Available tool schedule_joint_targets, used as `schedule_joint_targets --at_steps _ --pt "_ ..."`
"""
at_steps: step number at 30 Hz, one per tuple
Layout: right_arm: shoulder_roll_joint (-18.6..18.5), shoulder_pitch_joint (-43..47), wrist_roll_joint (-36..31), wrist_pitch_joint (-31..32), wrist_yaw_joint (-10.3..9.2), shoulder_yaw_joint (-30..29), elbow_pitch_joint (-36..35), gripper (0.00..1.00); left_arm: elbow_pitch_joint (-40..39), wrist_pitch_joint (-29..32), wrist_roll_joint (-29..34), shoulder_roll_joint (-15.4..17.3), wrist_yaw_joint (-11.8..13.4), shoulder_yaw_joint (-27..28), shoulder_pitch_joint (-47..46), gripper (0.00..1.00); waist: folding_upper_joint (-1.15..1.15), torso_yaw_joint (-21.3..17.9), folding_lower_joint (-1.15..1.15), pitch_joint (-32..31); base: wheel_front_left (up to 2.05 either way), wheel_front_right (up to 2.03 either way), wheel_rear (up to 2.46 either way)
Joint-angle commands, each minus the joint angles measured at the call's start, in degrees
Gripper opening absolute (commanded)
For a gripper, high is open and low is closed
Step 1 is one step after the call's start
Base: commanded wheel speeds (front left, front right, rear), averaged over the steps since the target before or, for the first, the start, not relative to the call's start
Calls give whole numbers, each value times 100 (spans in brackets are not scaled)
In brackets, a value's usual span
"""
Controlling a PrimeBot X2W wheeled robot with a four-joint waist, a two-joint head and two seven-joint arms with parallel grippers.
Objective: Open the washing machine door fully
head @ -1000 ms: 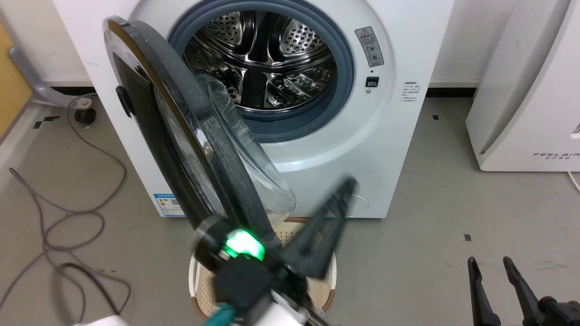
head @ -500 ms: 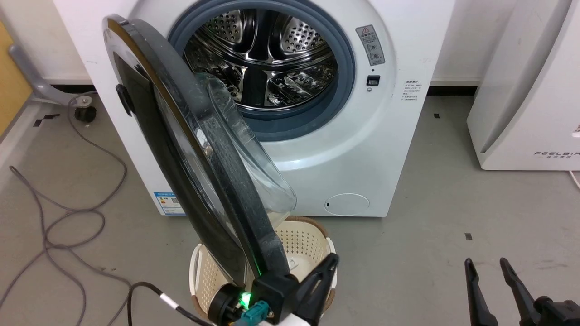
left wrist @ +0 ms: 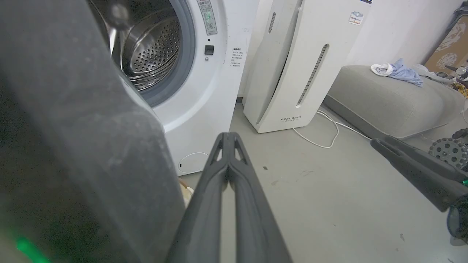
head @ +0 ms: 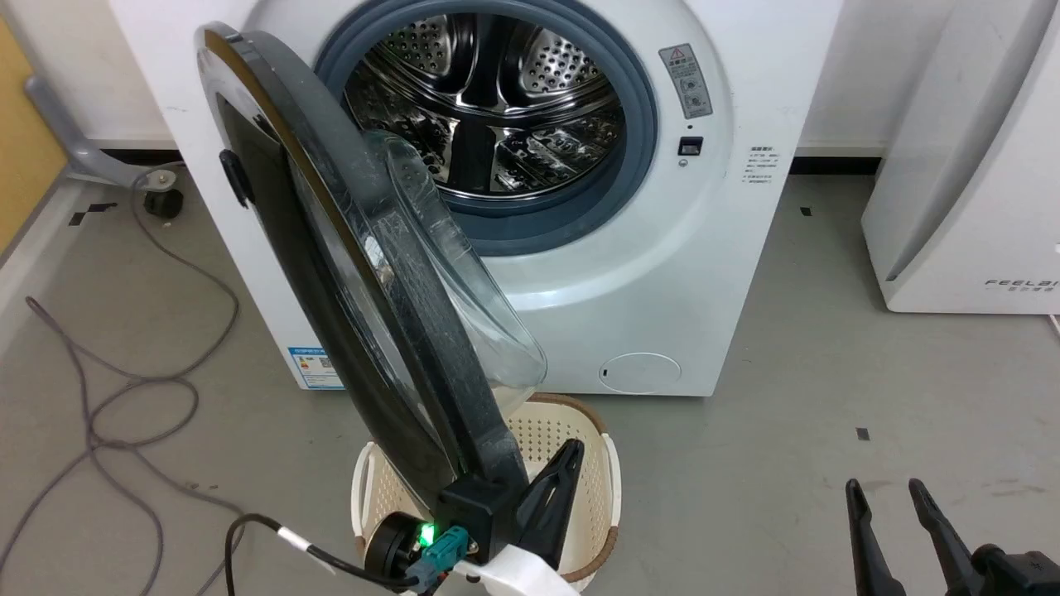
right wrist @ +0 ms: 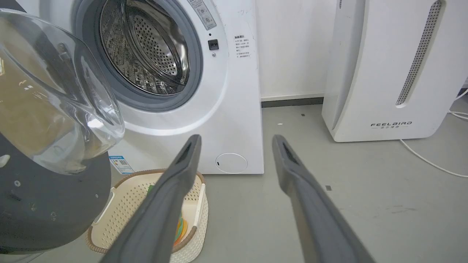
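Washing machine door [head: 327, 157], a large round glossy black disc with a bulging clear glass bowl [head: 464, 298] at its centre, hangs from the left side of the big white front-loading washing machine [head: 662, 273]; it stands swung well out from the front, nearly edge-on to the head camera, with the bowl facing right. The opening is uncovered, so the perforated steel drum [head: 489, 108] and the blue-grey rubber gasket [head: 639, 124] are in plain sight.

Down at the door's near, lower rim, on the glass side, sits the left gripper [head: 570, 451]; a green light [head: 428, 534] glows at its wrist. In the left wrist view its jaws are clenched tip to tip on nothing, and the door's dark rim looms as a blur close at the left; whether the fingers touch that rim I cannot tell.

The right gripper [head: 884, 488] hangs at the lower right above the grey floor [head: 745, 480], well apart from the door; its jaws are released, spread wide and empty.

A cream perforated plastic basket [head: 592, 463] with a brown rim stands on the floor just before the washer, under the door's near edge; the right wrist view shows something green and orange inside it. A tall white appliance [head: 952, 207] lettered FEELBIRD stands right of the washer; loose grey cables [head: 124, 397] trail over the floor at the left.
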Motion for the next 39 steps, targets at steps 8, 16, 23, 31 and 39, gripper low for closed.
schedule_joint_targets --at_steps 8,16,23,31,39 --pt "16 30 28 -21 3 -13 101 100 -469 -80 -60 92 293 150 420 0 0 194 0 -5 0 0 0" --pt "16 6 21 -9 3 -55 155 100 -1110 -82 -114 162 575 236 912 0 0 648 0 39 0 0 0" --pt "16 -41 -36 20 3 -89 158 100 -1438 -121 -73 296 744 359 1151 0 0 1168 0 101 0 0 0" --pt "16 -140 -118 69 3 -123 87 100 -1664 -217 5 423 912 493 1364 0 0 1626 0 172 0 0 0" --pt "16 -194 -178 191 3 -158 -23 100 -1470 -628 -104 752 1036 1159 1415 0 0 1971 0 313 0 0 0"
